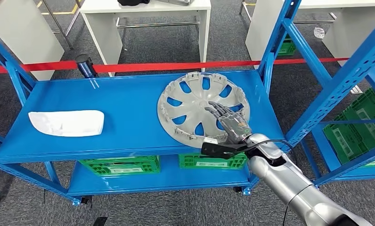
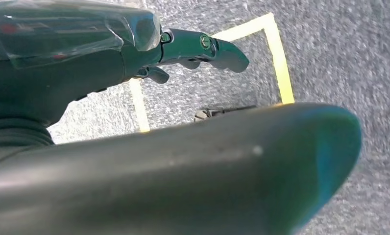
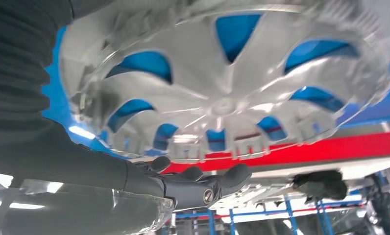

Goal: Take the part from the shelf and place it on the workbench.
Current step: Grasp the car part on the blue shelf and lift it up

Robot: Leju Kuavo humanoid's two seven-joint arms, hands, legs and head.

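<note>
A silver hubcap [image 1: 197, 104] with several spokes lies flat on the right half of the blue shelf's top level [image 1: 124, 94]. My right hand [image 1: 229, 121] stretches over the hubcap's near right part, fingers spread and flat, gripping nothing. The right wrist view has the hubcap [image 3: 222, 98] close beside the extended fingers [image 3: 198, 183]. A white curved part [image 1: 67, 123] rests on the left half of the same level. My left hand [image 2: 183, 49] hangs over grey carpet and holds nothing.
Blue shelf uprights [image 1: 275, 52] rise just right of the hubcap. Green crates [image 1: 119, 165] sit on the lower level, and more [image 1: 355, 132] on a neighbouring rack at the right. A red tape [image 1: 176, 66] and white tables [image 1: 143, 14] lie behind the shelf.
</note>
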